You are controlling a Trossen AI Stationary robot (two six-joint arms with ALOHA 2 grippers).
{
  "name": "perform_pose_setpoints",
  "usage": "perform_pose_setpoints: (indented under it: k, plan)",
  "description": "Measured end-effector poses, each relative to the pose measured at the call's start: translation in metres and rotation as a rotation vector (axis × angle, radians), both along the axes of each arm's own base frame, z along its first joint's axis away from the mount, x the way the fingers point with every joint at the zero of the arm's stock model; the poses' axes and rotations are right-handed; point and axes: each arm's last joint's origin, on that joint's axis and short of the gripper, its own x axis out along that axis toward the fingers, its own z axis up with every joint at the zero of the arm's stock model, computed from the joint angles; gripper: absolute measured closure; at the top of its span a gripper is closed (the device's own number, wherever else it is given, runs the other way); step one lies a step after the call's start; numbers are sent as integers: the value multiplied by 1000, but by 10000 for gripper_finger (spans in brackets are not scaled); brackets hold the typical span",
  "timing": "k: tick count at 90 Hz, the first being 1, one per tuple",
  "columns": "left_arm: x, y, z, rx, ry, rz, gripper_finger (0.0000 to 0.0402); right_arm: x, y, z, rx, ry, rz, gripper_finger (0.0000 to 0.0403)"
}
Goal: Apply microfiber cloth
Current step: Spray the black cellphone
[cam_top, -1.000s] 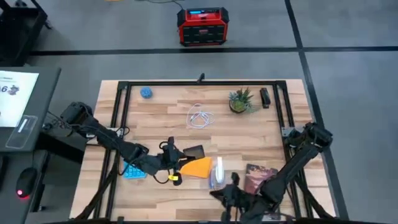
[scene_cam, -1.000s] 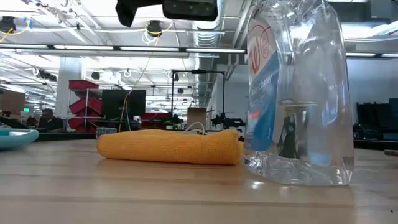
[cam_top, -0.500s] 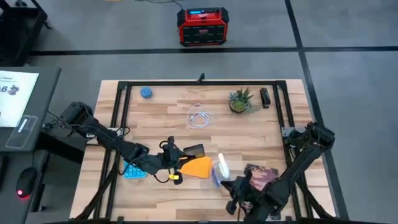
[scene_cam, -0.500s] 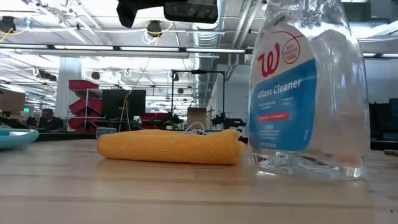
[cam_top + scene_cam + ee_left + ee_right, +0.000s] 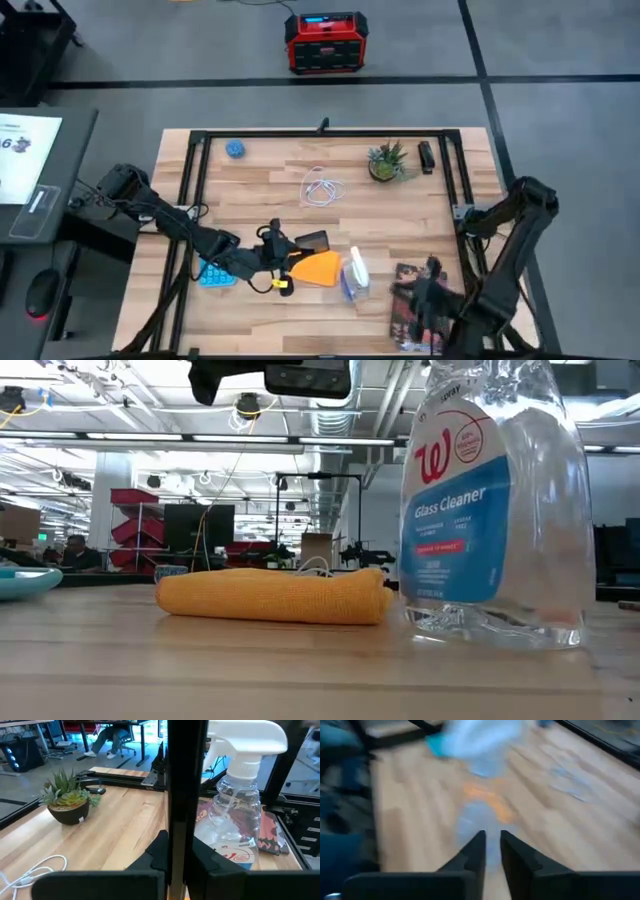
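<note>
Your reference is the glass cleaner spray bottle (image 5: 353, 276), standing upright on the table (image 5: 270, 205) near its front edge. The microfiber cloth (image 5: 316, 269) lies flat on the table just beside the bottle, on the bottle's left in the high view; in the low view the cloth (image 5: 272, 595) sits as a folded orange roll next to the bottle (image 5: 492, 510), close but whether they touch you cannot tell. Your left pincer (image 5: 282, 260) is on the far side of the cloth from the bottle, right at the cloth's left edge; the left wrist view shows its fingers (image 5: 160, 852) gripping a black phone upright between them, and the bottle (image 5: 239, 820) straight ahead. The black phone (image 5: 312, 242) is held just behind the cloth, a blue calculator (image 5: 213, 273) sits further left of the bottle under the left arm. Your right pincer (image 5: 428, 292) is to the bottle's right, well apart from it, above the dark reddish book (image 5: 415, 295); in the right wrist view its fingers (image 5: 475, 855) stand close with a narrow gap, gripping nothing, view blurred. Behind the bottle, toward the table's back: a white cable (image 5: 321, 188) and a small potted plant (image 5: 384, 163).
</note>
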Motion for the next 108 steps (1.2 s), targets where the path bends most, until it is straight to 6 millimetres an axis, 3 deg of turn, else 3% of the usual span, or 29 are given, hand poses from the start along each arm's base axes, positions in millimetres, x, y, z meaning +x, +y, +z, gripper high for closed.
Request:
perform_pose_setpoints:
  k: [11,34,47,67,82,108]
  plan:
    - [1,3,-3,-5,23,16,390,0,-12,-10,13,41,-28,256]
    - [3,11,-5,-14,36,45,390,5,-45,-47,37,144,91,130]
    - [5,15,-4,-26,32,62,390,10,-73,-51,28,141,238,112]
    - [8,19,-5,-72,31,43,390,7,-101,-22,27,-51,426,111]
    - [10,26,-5,-82,30,59,390,0,-96,-22,69,-132,493,111]
    - [10,26,-5,-99,27,68,390,6,-52,-51,121,-197,575,111]
